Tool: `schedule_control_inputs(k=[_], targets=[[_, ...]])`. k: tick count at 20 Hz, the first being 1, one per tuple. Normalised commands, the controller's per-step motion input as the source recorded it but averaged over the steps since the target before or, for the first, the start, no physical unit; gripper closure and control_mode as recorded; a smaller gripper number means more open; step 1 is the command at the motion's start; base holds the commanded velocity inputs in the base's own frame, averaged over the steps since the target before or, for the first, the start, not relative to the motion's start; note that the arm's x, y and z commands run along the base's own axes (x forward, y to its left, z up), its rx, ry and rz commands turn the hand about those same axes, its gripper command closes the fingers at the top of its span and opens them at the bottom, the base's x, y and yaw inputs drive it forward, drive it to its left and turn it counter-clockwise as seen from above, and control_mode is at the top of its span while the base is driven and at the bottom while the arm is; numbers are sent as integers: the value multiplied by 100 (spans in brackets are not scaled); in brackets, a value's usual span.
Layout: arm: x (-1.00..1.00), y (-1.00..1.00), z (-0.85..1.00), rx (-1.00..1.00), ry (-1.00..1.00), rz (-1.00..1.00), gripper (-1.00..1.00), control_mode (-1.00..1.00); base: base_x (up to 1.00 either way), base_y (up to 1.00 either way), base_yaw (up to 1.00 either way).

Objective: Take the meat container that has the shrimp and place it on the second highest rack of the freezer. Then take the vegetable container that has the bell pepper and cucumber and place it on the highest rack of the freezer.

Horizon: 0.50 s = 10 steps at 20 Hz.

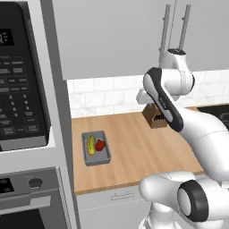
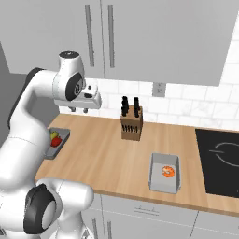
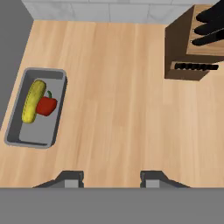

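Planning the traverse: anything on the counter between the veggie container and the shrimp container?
Only the knife block, set back toward the wall; the right base view shows bare wood between the vegetable container and shrimp container.

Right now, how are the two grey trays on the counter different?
The left tray holds a yellowish cucumber and a red bell pepper; the right tray holds one orange shrimp. The left tray sits by the oven wall, the right tray near the cooktop. Both are grey, rectangular and open-topped.

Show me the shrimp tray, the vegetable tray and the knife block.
shrimp tray (image 2: 158, 183): right base view, bare floor near its front.
vegetable tray (image 3: 33, 133): hand view, bare floor.
knife block (image 2: 131, 127): right base view, front face.
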Motion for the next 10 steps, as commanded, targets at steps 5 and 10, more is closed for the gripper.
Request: schedule_control_inputs(k=[5, 10], targets=[[-12, 0, 0, 0, -3, 0, -100, -100, 0, 0, 0], [-11, 2, -20, 0, 0, 0, -100, -100, 0, 0, 0]])
